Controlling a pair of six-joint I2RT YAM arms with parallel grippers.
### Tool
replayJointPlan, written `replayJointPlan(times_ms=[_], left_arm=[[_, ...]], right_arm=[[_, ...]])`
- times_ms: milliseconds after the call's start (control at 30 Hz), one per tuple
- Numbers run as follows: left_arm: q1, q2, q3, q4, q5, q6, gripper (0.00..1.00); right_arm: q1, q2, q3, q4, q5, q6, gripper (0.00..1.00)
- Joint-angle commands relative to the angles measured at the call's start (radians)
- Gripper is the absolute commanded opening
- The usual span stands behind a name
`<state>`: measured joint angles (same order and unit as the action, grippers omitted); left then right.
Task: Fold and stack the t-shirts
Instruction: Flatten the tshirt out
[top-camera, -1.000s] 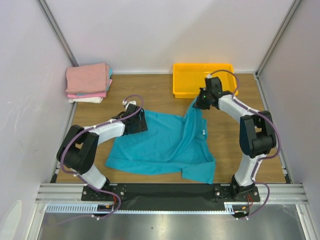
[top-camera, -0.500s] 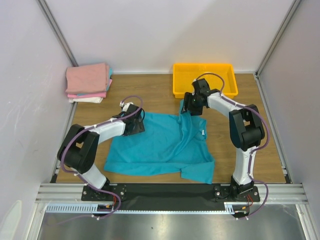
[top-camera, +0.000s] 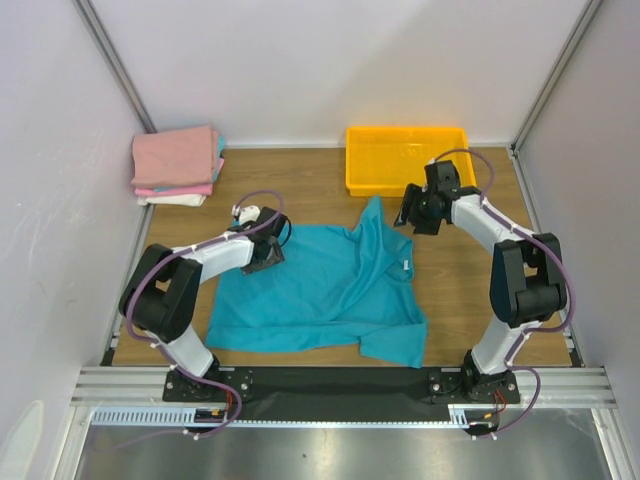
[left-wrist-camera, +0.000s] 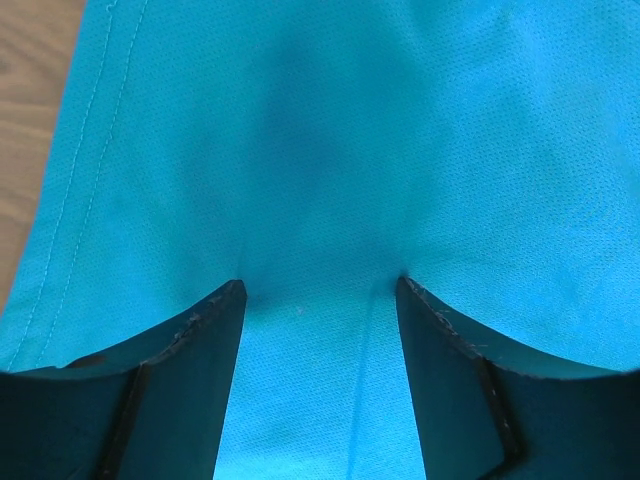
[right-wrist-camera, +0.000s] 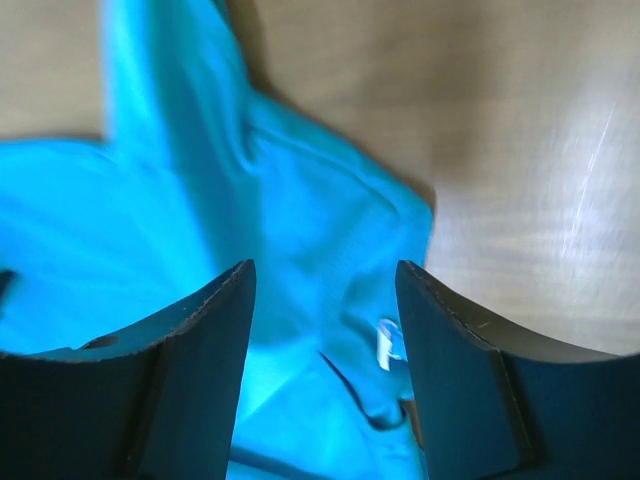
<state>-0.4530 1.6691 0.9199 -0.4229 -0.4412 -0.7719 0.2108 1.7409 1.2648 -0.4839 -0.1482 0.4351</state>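
Rumpled teal t-shirt lying crosswise, neck rightward, hem leftward, left gripper spread open on fabric, right gripper spread open beside far sleeve, hem stitching visible in left wrist view only.

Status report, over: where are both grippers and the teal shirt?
Left gripper open, low over the teal shirt. Right gripper open, empty, above its far corner. Shirt unfolded on table. Nothing in the way.

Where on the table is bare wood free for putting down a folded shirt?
One bare patch lies between the folded stack and the yellow bin, behind the teal t-shirt. Another lies between the t-shirt and the right arm. The centre is crowded: t-shirt, left gripper, right gripper.
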Motion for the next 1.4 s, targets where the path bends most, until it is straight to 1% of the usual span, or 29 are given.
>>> replayJointPlan(times_ms=[0,100,233,300,400,600,633,733,867,900,1000,1033,1100,1333,1367], left_arm=[[-0.001,0.018,0.000,-0.138,-0.074,-0.064,0.67],[0.002,-0.011,-0.012,-0.152,-0.094,-0.075,0.67],[0.011,-0.014,-0.024,-0.175,-0.096,-0.098,0.66],[0.020,-0.015,-0.029,-0.188,-0.102,-0.110,0.65],[0.039,-0.034,-0.042,-0.183,-0.096,-0.130,0.64],[0.066,-0.062,-0.067,-0.175,-0.076,-0.145,0.64],[0.066,-0.062,-0.066,-0.180,-0.076,-0.147,0.64],[0.066,-0.066,-0.066,-0.188,-0.076,-0.145,0.64],[0.066,-0.072,-0.070,-0.175,-0.067,-0.124,0.64],[0.066,-0.078,-0.075,-0.168,-0.064,-0.115,0.64],[0.066,-0.094,-0.081,-0.139,-0.056,-0.073,0.64],[0.066,-0.112,-0.084,-0.128,-0.051,-0.044,0.64],[0.066,-0.129,-0.079,-0.113,-0.048,-0.023,0.65],[0.066,-0.152,-0.064,-0.102,-0.048,0.034,0.65],[0.065,-0.151,-0.064,-0.103,-0.045,0.034,0.65]], right_arm=[[0.015,0.011,-0.045,0.033,0.039,0.010,0.63],[0.025,0.031,-0.051,0.033,0.062,0.008,0.61],[0.029,0.039,-0.064,0.054,0.065,0.010,0.52],[0.030,0.045,-0.065,0.054,0.064,0.011,0.51],[0.035,0.052,-0.077,0.065,0.067,0.011,0.43],[0.058,0.066,-0.111,0.053,0.059,-0.007,0.38],[0.058,0.065,-0.119,0.050,0.058,-0.013,0.34],[0.062,0.052,-0.134,0.033,0.061,-0.016,0.30],[0.065,0.016,-0.200,0.022,0.064,-0.006,0.24],[0.067,0.006,-0.214,0.022,0.064,-0.003,0.19],[0.065,-0.021,-0.274,0.013,0.082,0.008,0.10],[0.067,-0.027,-0.283,0.007,0.090,0.011,0.04],[0.059,-0.053,-0.315,-0.024,0.120,0.023,0.00],[-0.039,-0.187,-0.413,-0.081,0.147,0.085,0.00],[-0.048,-0.202,-0.423,-0.096,0.179,0.086,0.00]])
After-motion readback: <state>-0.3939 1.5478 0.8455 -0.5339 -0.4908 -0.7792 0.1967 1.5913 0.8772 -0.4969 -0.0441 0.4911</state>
